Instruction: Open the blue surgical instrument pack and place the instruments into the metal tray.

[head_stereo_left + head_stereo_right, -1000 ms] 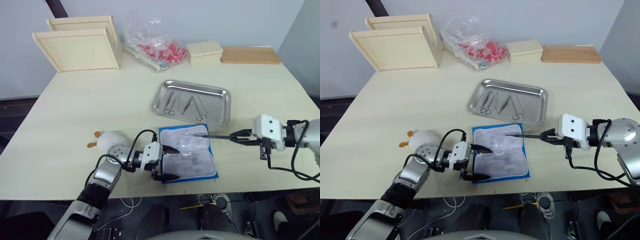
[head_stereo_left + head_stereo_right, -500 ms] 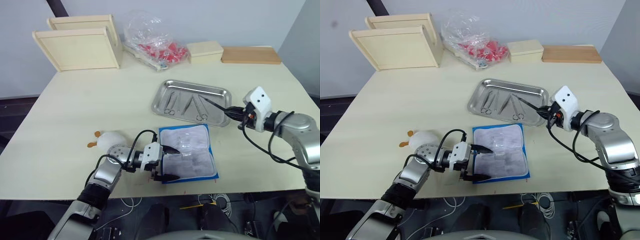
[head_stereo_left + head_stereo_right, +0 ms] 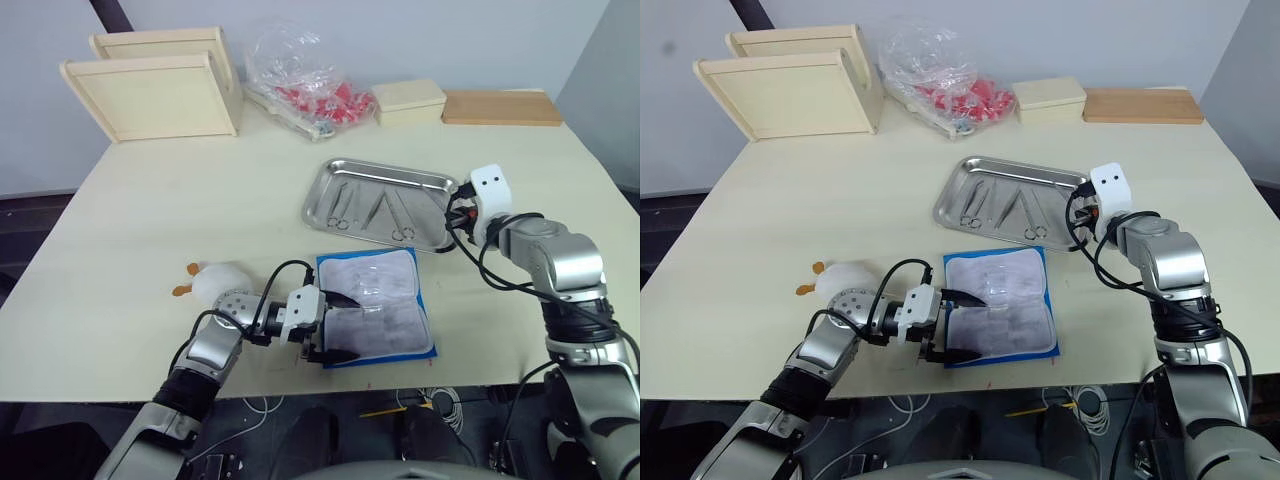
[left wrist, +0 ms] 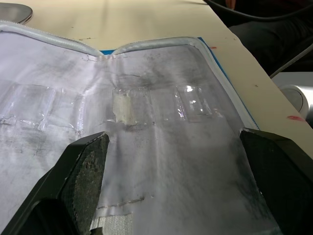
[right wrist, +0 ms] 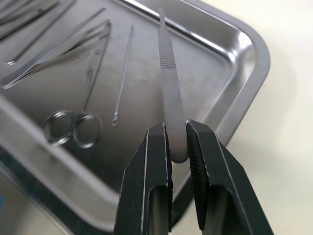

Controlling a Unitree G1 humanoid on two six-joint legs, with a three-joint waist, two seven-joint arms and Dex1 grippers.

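The metal tray (image 3: 383, 203) sat past the table's centre, toward one o'clock from the middle of the head view. Several instruments (image 5: 73, 54) already lay inside it: ring-handled scissors, forceps and a thin probe, spread over its left and middle parts.

The right gripper (image 5: 176, 147) hovered over the tray's right end, at about three o'clock of the tray, its two black fingers (image 5: 155, 161) clenched on a slim flat metal handle (image 5: 168, 78). That tool pointed out over the tray floor (raised above it, as far as the wrist view showed, though whether its far tip touched the steel could not be told).

The blue surgical instrument pack (image 3: 377, 306) lay unfolded at six o'clock of the tray, just beside it but apart, showing its whitish panel with clear pockets inside a blue border.

The left gripper (image 3: 334, 327) was at the pack's nine o'clock edge, released, with its fingers (image 4: 85, 171) spread wide over the panel's left part. Whether they pressed on the fabric could not be told.

A white plush toy (image 3: 214, 280) with orange feet rested at nine o'clock of the pack, behind the left wrist.
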